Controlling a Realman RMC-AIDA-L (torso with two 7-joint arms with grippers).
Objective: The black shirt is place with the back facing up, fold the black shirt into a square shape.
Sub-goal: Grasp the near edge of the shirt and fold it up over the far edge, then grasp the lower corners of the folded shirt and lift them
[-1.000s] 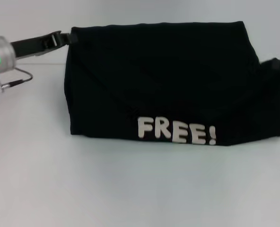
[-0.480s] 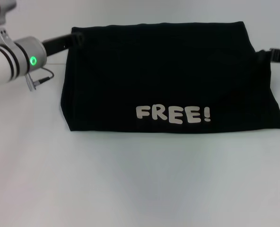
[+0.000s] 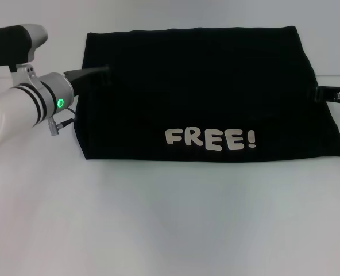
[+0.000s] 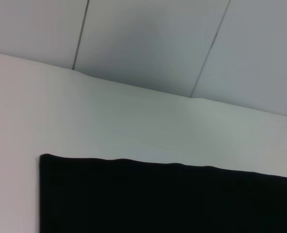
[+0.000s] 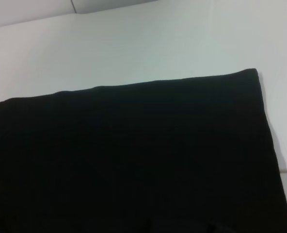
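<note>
Black shirt folded flat at table centre, print up; left gripper and right gripper at its side edges, grip or release indiscernible; next: confirm squareness, withdraw.

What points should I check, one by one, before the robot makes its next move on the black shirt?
1. The black shirt lies flat on the table: ok, the near edge rests on the surface.
2. The shape is square: not ok, the folded shirt is wider than deep and flares toward the near edge.
3. The "FREE!" print faces up near the front edge: ok.
4. The left gripper is clear of the cloth: cannot tell, its tip overlaps the shirt's left edge.
5. The right gripper is clear of the cloth: cannot tell, it sits at the shirt's right edge.
6. The far edge is straight: ok, both wrist views show an even hem.
</note>
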